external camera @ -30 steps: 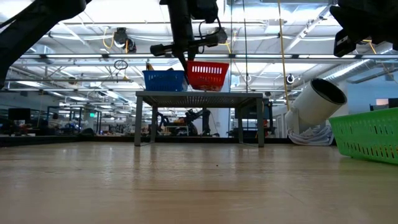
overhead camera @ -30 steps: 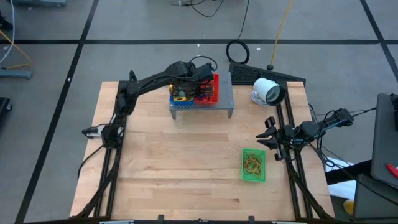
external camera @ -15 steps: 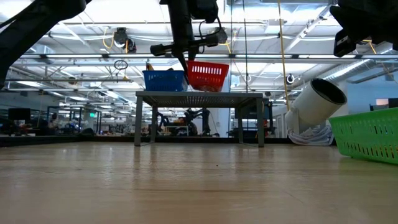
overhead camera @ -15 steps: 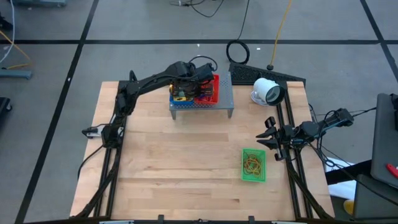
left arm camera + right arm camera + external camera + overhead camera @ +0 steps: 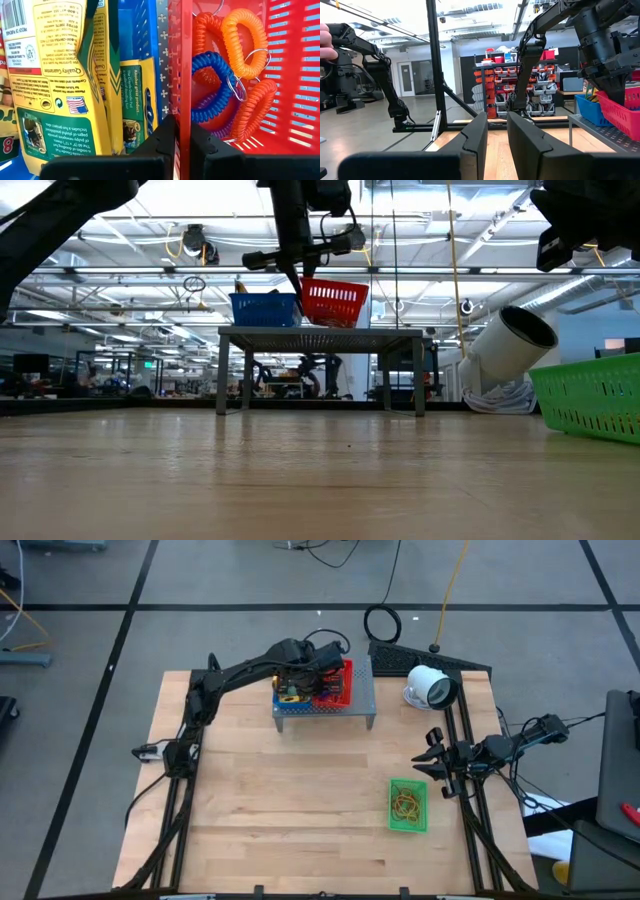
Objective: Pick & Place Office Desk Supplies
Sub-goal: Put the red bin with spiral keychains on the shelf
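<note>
On the grey perforated stand (image 5: 362, 705) a blue basket (image 5: 265, 308) with yellow crayon packs (image 5: 55, 75) stands beside a red basket (image 5: 333, 302) that holds coiled orange, blue and purple bands (image 5: 235, 65). My left gripper (image 5: 182, 145) reaches down between the two baskets and is shut on the red one. A green basket (image 5: 407, 805) with bands in it lies on the table's right half. My right gripper (image 5: 428, 753) hovers at the table's right edge, level, its fingers a little apart and nothing between them. My left gripper pinches the red basket's side wall (image 5: 181, 120), the one next to the blue basket. One finger is inside the basket and one (image 5: 161, 142) outside it. The fingers come steeply from above. The basket sits slightly tilted, its bottom at the stand's top.
A white round device (image 5: 430, 687) lies at the table's far right corner next to the stand. The near and left parts of the wooden table (image 5: 260, 810) are bare. Black frame rails (image 5: 470, 820) run along both table sides.
</note>
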{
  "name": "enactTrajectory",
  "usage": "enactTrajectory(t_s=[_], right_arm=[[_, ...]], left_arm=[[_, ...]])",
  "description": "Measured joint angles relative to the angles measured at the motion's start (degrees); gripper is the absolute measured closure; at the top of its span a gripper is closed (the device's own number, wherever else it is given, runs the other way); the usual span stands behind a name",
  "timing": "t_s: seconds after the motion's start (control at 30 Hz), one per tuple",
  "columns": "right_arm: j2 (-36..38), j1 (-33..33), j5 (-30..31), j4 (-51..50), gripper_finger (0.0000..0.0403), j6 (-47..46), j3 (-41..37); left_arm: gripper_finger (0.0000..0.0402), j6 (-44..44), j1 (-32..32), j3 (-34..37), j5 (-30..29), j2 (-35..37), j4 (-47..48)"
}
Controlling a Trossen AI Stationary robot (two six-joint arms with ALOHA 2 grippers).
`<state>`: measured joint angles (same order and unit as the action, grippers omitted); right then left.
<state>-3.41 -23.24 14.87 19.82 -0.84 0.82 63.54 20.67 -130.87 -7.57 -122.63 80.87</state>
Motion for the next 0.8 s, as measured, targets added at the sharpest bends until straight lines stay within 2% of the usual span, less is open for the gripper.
enactTrajectory(t_s=[0.8], right_arm=[[0.02, 0.0, 0.02, 0.01, 0.0339, 0.0, 0.0]], left_arm=[[0.0373, -0.9, 0.0, 0.01, 0.73, 0.02, -0.77]])
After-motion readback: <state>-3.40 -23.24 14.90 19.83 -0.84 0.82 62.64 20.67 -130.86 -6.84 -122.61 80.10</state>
